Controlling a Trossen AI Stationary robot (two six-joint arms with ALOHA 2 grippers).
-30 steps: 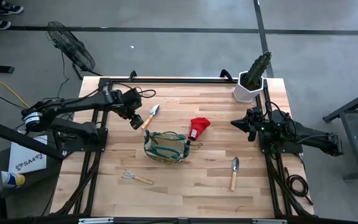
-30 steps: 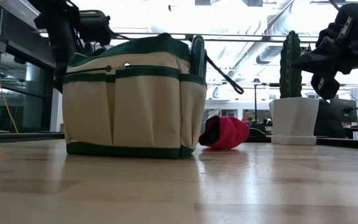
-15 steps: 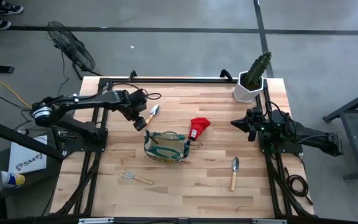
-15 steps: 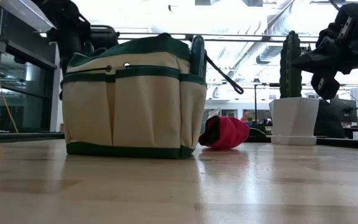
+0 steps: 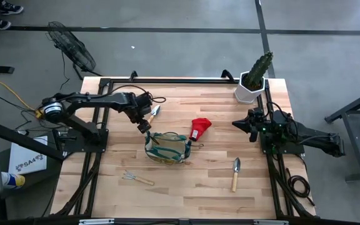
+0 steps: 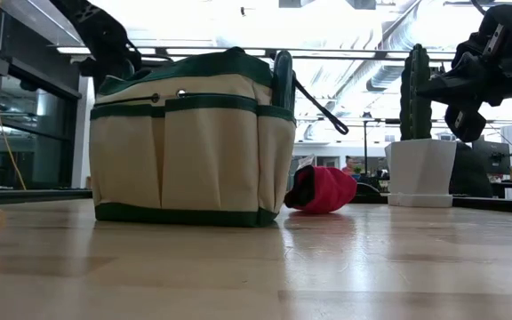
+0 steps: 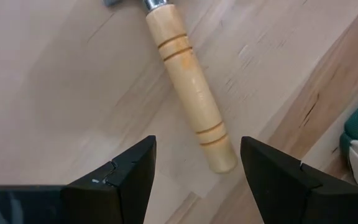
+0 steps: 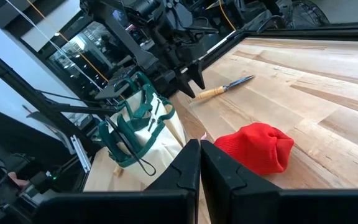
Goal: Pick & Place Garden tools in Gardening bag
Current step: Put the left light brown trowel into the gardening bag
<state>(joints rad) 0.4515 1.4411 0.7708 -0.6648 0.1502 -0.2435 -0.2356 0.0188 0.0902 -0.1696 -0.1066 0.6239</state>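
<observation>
The gardening bag sits in the middle of the table, and everything here is told from it. The left gripper hangs just off the bag's far left corner, right over a trowel with a wooden handle. Its two fingers are partly open, with nothing in them. In the left wrist view the handle lies on the wood between the fingers, a bit ahead of their tips. The handle's long side runs slanted across the gap, not straight through it, with its round end nearest the bag and its metal end pointing away. So I think the gripper needs to come down a little more, and maybe turn a bit, so the fingers close on the two sides of the handle. The left arm is much nearer to this trowel than the right arm. The right gripper waits far off to the bag's right, past the red glove, with its fingers shut together and empty. A rake and another trowel lie on the near side of the bag.
</observation>
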